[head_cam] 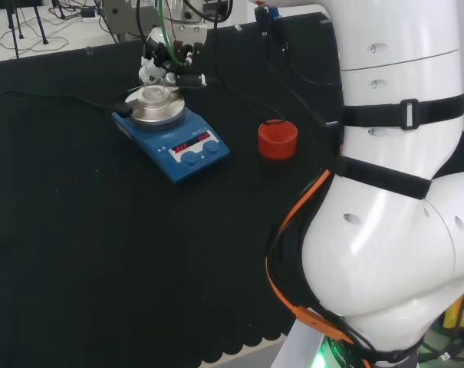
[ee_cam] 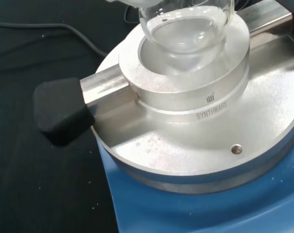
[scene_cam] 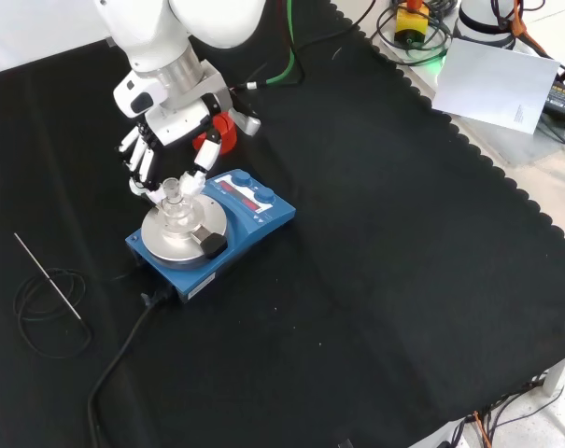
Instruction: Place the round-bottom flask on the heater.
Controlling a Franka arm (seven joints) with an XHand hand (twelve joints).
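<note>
The heater (scene_cam: 212, 227), a blue unit with a round metal top plate, stands on the black cloth (scene_cam: 375, 280), left of centre in the front view and toward the far left in the head view. A raised metal ring block (ee_cam: 185, 92) sits on the plate, with a bar ending in a black knob (ee_cam: 61, 111) projecting from its side. The round-bottom flask (scene_cam: 176, 207), clear glass and hard to make out, has its bulb seated in the well of this block; the wrist view shows the bulb's lower part resting inside the ring, while its upper part and neck are cut off at the picture's edge. In the front view the neck rises upright from the block. The hand (scene_cam: 161, 154) hangs directly above, fingers pointing down and set around the neck, with fingertips (scene_cam: 200, 177) at either side of it; actual contact with the glass cannot be confirmed, since the glass is transparent and the fingers overlap it. In the head view the hand is partly masked by cables and the arm's own wrist. A red ribbed ring stand (head_cam: 278, 139) stands near the heater, to its right in the head view; in the front view it is largely hidden behind the hand. A thin rod (scene_cam: 47, 275) lies over a coil of black wire (scene_cam: 49, 313) at the left of the front view, well apart from the heater
</note>
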